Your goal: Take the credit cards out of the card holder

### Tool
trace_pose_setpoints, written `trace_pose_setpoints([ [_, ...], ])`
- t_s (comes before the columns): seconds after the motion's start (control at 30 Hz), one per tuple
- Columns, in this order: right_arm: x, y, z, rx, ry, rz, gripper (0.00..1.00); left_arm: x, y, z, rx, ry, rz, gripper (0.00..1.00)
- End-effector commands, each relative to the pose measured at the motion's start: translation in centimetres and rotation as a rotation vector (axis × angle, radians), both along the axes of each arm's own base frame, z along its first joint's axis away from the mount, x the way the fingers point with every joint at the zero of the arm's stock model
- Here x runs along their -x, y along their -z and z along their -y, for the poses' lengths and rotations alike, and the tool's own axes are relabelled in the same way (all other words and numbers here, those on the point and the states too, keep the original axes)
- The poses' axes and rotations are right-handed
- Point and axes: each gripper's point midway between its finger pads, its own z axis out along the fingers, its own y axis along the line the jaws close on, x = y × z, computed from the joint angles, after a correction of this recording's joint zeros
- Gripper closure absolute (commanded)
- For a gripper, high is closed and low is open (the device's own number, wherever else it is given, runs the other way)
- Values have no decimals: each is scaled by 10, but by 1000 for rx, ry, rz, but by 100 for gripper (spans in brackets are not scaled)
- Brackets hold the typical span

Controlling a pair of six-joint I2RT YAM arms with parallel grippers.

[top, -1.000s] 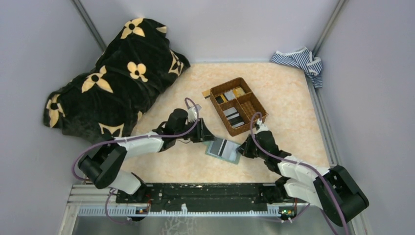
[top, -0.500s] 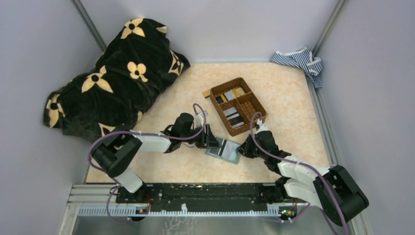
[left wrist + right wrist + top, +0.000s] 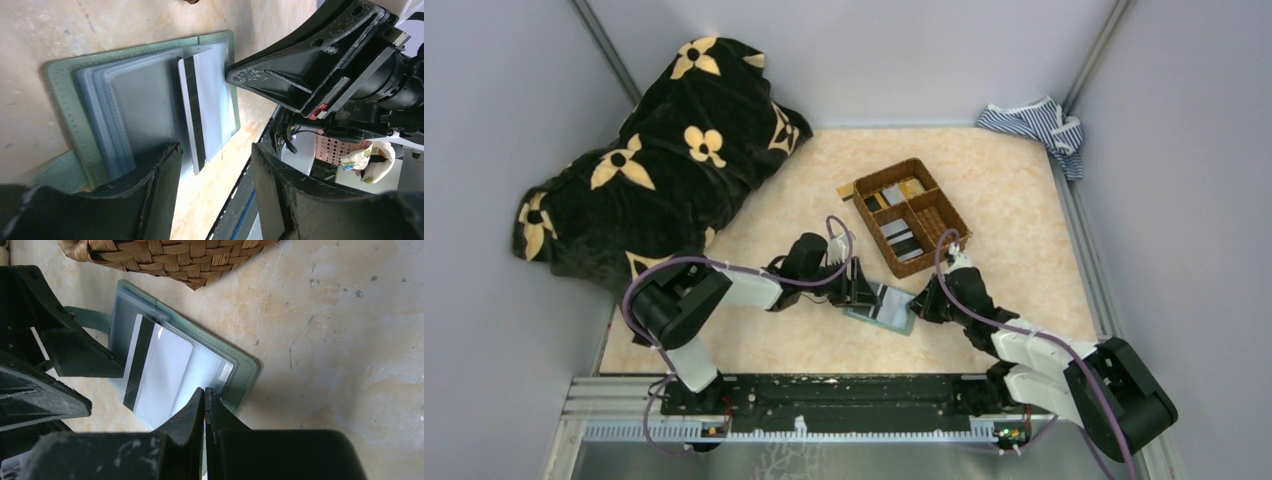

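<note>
The sage-green card holder lies open on the table between my two grippers. In the left wrist view its green rim frames dark grey pockets. A pale grey-white credit card with a black stripe sticks partway out of a pocket, toward the holder's middle. The same card shows in the left wrist view. My left gripper is open at the holder's left side, one finger over the pockets, nothing between its fingers. My right gripper is shut, its tips resting on the holder's right half beside the card.
A brown woven divided basket with cards in it stands just behind the holder, its corner close to the holder's far edge. A black blanket with cream flowers fills the back left. A striped cloth lies at the back right.
My left gripper has moved right, up to the card holder, and its jaws have spread wider. The right gripper and the holder have stayed put.
</note>
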Motion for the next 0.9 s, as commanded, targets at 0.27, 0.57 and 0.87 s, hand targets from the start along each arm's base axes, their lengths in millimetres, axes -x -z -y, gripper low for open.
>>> trace_pose_setpoints([
  [0.27, 14, 19, 9, 40, 3, -62, 100, 7, 1, 21, 47, 62, 31, 48],
  [0.57, 15, 20, 9, 39, 2, -64, 100, 9, 5, 21, 56, 48, 1, 82],
  [0.87, 15, 21, 10, 38, 6, -69, 100, 14, 7, 21, 72, 70, -3, 100],
])
